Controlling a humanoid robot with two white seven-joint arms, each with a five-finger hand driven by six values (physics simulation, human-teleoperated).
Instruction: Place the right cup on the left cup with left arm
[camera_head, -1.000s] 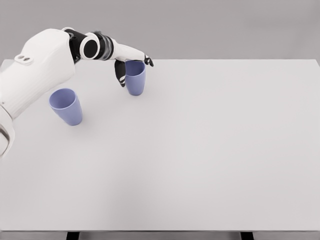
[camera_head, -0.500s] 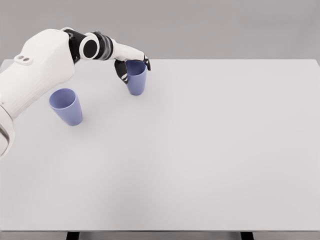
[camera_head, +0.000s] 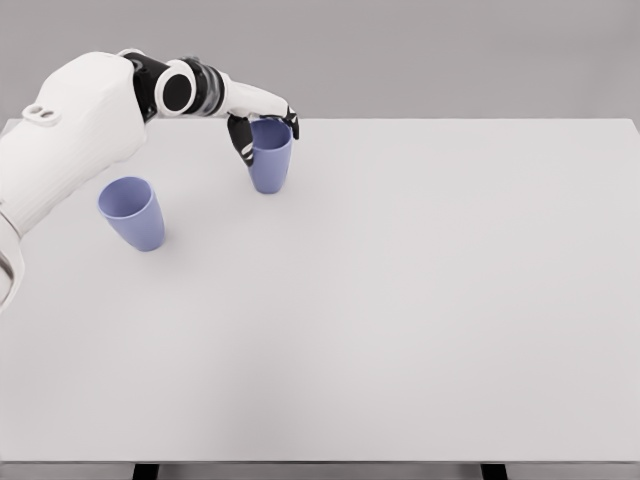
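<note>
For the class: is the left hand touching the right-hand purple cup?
Touching. The head view shows the left hand closed round the rim of the right cup, dark fingers pressed against its left side with no gap.

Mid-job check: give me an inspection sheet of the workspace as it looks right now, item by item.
Surface: white table, plain and flat, with dark legs showing at the near edge.
Job's things: right cup, blue, upright near the far edge; left cup, blue, upright, standing apart from it and untouched.
Clutter: nothing seen.
Hands: left hand closed around the right cup near its rim, with dark fingers on its side; whether the cup is off the table cannot be told. Right hand not in view.
Cables: nothing seen.
Surroundings: plain grey backdrop behind the table.
</note>
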